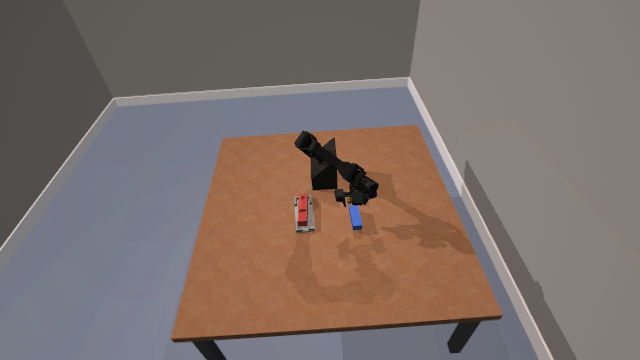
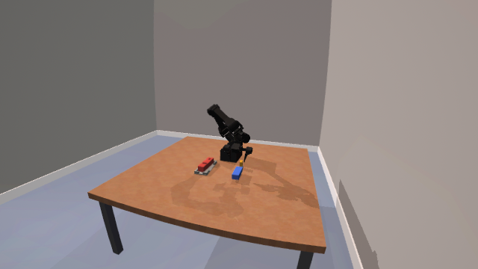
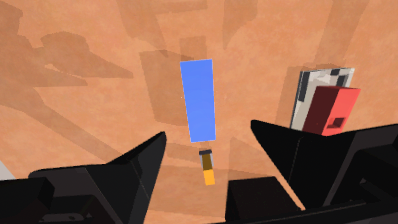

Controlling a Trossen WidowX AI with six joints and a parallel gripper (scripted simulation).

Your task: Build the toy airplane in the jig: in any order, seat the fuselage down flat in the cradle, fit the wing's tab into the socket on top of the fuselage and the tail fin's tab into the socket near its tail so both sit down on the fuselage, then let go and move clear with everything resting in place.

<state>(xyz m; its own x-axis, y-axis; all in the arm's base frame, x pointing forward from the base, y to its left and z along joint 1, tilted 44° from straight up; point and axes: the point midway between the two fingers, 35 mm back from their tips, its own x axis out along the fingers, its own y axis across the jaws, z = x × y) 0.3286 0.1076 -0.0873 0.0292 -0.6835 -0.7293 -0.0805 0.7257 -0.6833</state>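
Note:
The red fuselage (image 1: pixel 302 218) (image 2: pixel 205 164) (image 3: pixel 345 102) lies lengthwise in the grey cradle (image 1: pixel 311 218) (image 2: pixel 202 172), with open sockets on its top. It looks level, but how closely it sits on the cradle floor cannot be told. The blue wing (image 1: pixel 355 218) (image 2: pixel 237 172) (image 3: pixel 199 100) lies on the table beside the cradle. The small tail fin (image 2: pixel 241 163) (image 3: pixel 209 176), orange with a grey and dark end, stands near one end of the wing. My gripper (image 3: pixel 208 129) is open and empty above the table, with the fin and the wing's near end in view between its fingers.
The arm's black base (image 1: pixel 324 180) (image 2: pixel 229 154) stands on the wooden table (image 1: pixel 240 280) (image 2: pixel 149 194) behind the parts. The cradle is to the right of the fingers in the wrist view. Shadows of the arm fall across the table.

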